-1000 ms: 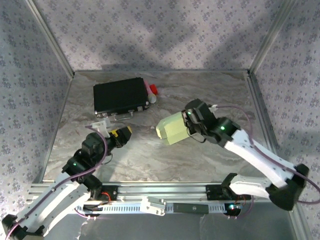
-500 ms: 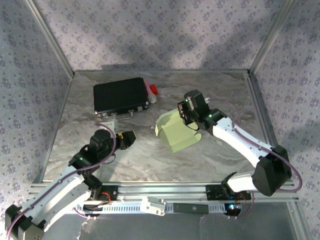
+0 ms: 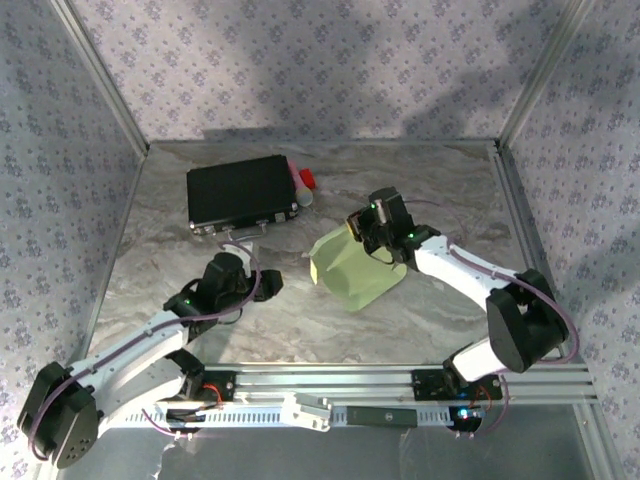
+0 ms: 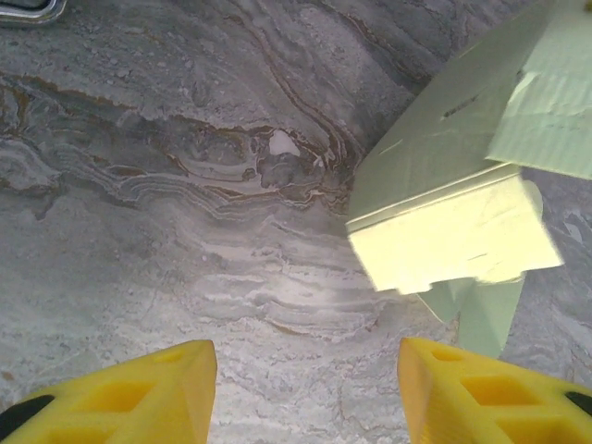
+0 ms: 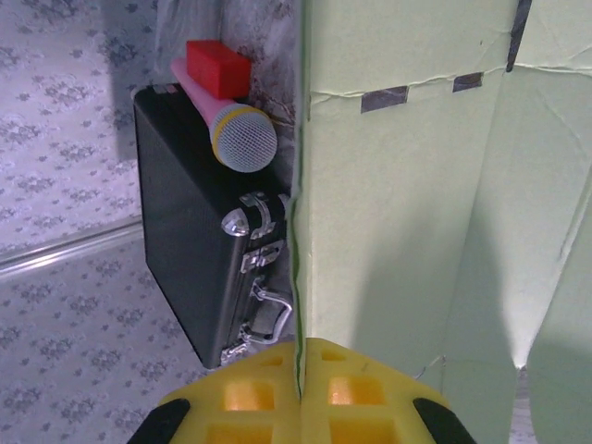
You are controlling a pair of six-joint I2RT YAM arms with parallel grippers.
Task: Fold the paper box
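Paper box [image 3: 352,275]: one, long axis roughly left-right, end facing your left gripper [image 3: 268,285], whose fingers are apart. Your right gripper [image 3: 366,237] is clamped on its far edge. One black case [image 3: 240,192].

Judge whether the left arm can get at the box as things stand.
Probably yes: the left pincer is open and faces the box across bare table, with nothing between them.

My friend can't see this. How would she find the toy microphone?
Find the black case at the table's far left. Along its right edge lies the toy microphone, next to a small red block. It alone has a pink handle, a yellow ring and a round mesh head.
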